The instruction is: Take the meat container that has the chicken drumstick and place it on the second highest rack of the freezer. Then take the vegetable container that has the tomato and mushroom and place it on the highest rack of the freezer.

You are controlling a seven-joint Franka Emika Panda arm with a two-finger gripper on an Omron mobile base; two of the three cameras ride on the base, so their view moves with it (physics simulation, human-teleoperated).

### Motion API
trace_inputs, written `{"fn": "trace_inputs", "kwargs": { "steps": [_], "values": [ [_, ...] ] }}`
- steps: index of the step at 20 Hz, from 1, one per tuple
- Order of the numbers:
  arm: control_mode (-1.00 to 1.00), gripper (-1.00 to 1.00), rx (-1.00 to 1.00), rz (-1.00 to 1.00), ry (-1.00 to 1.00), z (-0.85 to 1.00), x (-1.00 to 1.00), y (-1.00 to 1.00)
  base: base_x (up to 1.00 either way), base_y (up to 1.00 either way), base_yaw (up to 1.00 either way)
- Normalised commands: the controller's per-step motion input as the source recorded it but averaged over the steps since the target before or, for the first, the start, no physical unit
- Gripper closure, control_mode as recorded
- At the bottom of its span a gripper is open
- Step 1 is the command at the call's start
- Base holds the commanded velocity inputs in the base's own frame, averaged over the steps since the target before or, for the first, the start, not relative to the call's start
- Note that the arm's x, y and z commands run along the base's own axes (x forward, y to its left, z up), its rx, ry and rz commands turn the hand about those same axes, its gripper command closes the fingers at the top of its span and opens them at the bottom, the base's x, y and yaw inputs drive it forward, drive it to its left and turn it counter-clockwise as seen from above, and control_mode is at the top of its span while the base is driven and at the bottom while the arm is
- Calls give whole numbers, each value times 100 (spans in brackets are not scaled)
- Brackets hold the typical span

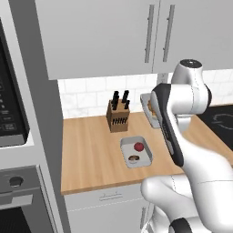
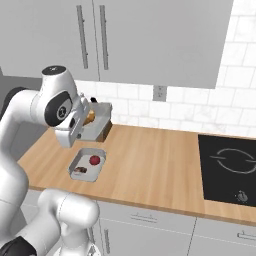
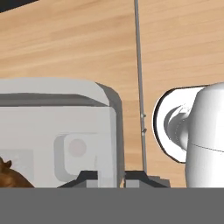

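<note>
Our white arm (image 1: 191,150) rises from the base, bends at a dark-jointed elbow and folds back over itself at mid height; our wrist (image 2: 60,107) sits raised; our gripper (image 3: 121,177) has its two dark fingertips drawn close together, clamped shut.

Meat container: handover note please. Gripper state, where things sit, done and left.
Gripper: shut on the meat container, pinching its rim; the container is lifted off the wooden counter.
Chicken drumstick: inside the lifted container.
Vegetable container: on the counter in front of the knife block, holding the tomato and the mushroom.
Done: meat container picked up.
Left: carry it to the freezer's second highest rack, then take the vegetable container to the highest rack.
</note>
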Motion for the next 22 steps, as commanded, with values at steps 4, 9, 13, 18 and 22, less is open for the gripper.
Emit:
{"fn": "trace_inputs", "kwargs": {
  "steps": [4,9,13,18,22],
  "values": [
    [-100,100,0,0,0,0,0,0,0,0,0],
    [100,100,0,0,0,0,0,0,-12,0,0],
    [100,100,0,0,0,0,0,0,-86,-16,11],
    [100,100,0,0,0,0,0,0,-49,-24,51],
    [100,100,0,0,0,0,0,0,-5,-24,82]
  ]
}}
